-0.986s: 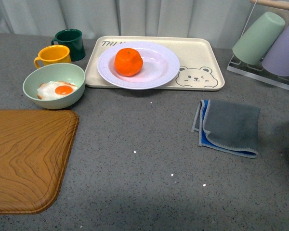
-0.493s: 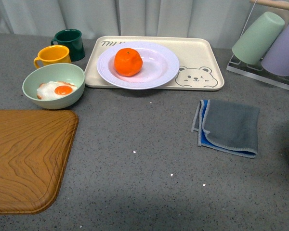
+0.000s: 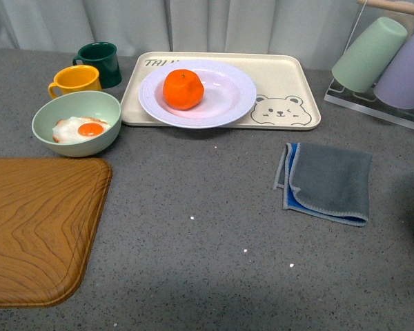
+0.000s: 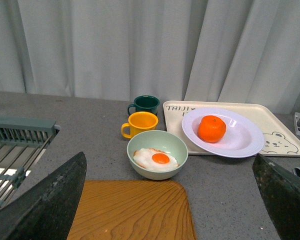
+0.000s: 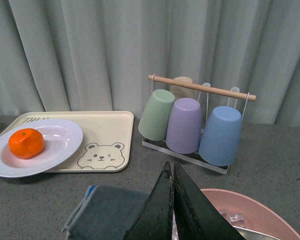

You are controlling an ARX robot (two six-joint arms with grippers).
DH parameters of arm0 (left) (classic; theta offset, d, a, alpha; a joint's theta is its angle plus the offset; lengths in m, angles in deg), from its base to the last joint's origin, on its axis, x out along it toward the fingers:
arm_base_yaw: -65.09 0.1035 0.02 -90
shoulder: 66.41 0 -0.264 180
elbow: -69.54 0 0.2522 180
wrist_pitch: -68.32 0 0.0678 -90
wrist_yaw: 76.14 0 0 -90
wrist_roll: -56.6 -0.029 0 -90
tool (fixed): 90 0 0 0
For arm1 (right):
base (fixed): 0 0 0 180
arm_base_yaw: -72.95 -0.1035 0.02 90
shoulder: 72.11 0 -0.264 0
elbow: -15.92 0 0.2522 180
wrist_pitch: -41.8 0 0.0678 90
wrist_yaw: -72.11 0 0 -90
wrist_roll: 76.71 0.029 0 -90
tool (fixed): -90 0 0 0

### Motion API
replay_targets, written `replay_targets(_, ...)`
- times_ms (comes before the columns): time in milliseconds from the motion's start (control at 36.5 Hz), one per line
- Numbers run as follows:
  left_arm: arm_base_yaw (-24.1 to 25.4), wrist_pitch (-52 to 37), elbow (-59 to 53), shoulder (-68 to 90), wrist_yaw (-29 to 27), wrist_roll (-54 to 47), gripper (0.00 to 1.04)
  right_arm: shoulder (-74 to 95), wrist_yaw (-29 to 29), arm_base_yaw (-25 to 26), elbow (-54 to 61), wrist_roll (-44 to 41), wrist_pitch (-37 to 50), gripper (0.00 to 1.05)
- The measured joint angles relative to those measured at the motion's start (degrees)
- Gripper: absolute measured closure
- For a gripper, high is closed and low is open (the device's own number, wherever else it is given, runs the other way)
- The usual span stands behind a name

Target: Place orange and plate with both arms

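Note:
The orange (image 3: 183, 89) sits in the white ribbed plate (image 3: 228, 103), which rests on the cream bear tray (image 3: 283, 76) at the back of the table. Both also show in the left wrist view, the orange (image 4: 212, 128) on the plate (image 4: 240, 142), and in the right wrist view, the orange (image 5: 26, 142) on the plate (image 5: 60, 142). No arm shows in the front view. My left gripper (image 4: 172, 200) is open and empty, well short of the plate, above the wooden tray. My right gripper (image 5: 171, 172) is shut and empty, above the grey cloth and far from the plate.
A pale green bowl with a fried egg (image 3: 76, 124), a yellow mug (image 3: 76, 79) and a dark green mug (image 3: 101, 62) stand left of the tray. A wooden tray (image 3: 34, 227) lies front left. A grey cloth (image 3: 328, 181), a cup rack (image 3: 386, 58) and a pink bowl (image 5: 250, 215) are on the right.

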Motion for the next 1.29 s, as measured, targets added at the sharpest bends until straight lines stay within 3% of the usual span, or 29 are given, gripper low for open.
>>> replay_targets(521,0.0,0.0,0.0,0.0,-0.02,0.0,0.07,-20.09,-0.04,0.0,0.87,0.0,-18.29,1.04)
replay_targets(1205,0.0,0.0,0.0,0.0,0.0,0.0,0.07,-33.81,-0.04,0.0,0.87,0.0,-31.76,1.04)
replay_targets(1288,0.0,0.0,0.0,0.0,0.0,0.0,0.07,-38.84,-0.04,0.0,0.81,0.0,-38.47,1.04)
